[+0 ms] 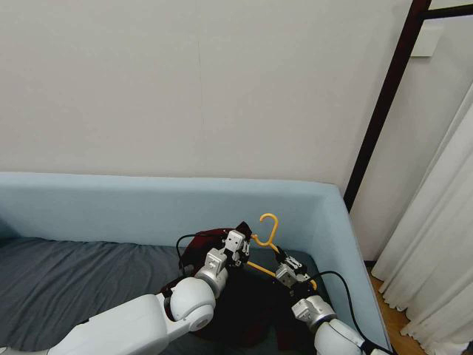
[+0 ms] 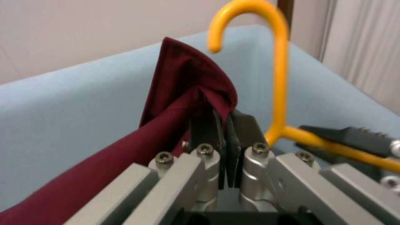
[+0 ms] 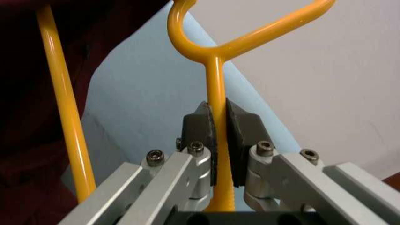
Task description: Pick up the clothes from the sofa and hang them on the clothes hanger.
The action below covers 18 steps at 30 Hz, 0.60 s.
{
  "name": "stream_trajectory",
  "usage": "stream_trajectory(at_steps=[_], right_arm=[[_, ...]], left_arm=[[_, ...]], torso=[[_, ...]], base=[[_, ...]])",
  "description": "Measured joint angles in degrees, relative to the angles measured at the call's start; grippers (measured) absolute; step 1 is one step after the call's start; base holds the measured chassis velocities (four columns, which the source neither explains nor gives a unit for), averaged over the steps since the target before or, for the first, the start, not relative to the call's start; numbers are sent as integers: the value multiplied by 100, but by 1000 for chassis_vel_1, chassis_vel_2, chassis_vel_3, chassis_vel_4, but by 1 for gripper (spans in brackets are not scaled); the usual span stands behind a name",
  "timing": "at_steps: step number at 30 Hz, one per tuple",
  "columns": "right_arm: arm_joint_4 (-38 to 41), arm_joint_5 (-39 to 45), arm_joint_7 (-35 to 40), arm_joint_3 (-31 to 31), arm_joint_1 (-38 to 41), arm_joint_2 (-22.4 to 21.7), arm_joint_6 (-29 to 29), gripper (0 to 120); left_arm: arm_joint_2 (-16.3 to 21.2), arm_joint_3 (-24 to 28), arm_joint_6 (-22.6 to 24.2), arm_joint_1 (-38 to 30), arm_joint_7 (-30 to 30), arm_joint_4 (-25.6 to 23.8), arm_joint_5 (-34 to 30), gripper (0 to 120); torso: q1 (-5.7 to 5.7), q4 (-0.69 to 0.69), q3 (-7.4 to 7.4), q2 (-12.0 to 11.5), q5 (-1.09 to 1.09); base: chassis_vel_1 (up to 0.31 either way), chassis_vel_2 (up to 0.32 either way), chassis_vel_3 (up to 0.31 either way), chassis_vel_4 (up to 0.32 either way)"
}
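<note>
A dark red garment (image 1: 244, 299) lies on the sofa's right end, with one edge lifted. My left gripper (image 1: 238, 242) is shut on that raised edge of the garment (image 2: 187, 93), close beside the yellow hanger (image 1: 267, 235). The hanger's hook (image 2: 250, 28) stands upright just past the pinched cloth. My right gripper (image 1: 292, 268) is shut on the hanger's bar (image 3: 216, 108), a little right of and below the left one. The garment (image 3: 37, 140) drapes over the hanger's other arm in the right wrist view.
The sofa has a light blue backrest (image 1: 148, 207) and side arm (image 1: 340, 237), and a dark grey seat (image 1: 66, 281). A plain wall rises behind. White curtains (image 1: 443, 244) and a dark door frame (image 1: 384, 103) stand to the right.
</note>
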Motion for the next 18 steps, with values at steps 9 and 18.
stream_trajectory(at_steps=[9, 18], right_arm=[[-115, -230, -71, -3, -124, 36, 180, 4], [-80, -265, -127, 22, -123, 6, 275, 4]], left_arm=[[-62, 154, 37, -124, 48, 63, -7, 0], [-67, 300, 156, -185, 79, 27, -45, 0]], torso=[[0, 0, 0, 0, 0], [0, 1, 0, 0, 0]], base=[[0, 0, 0, 0], [0, 0, 0, 0]])
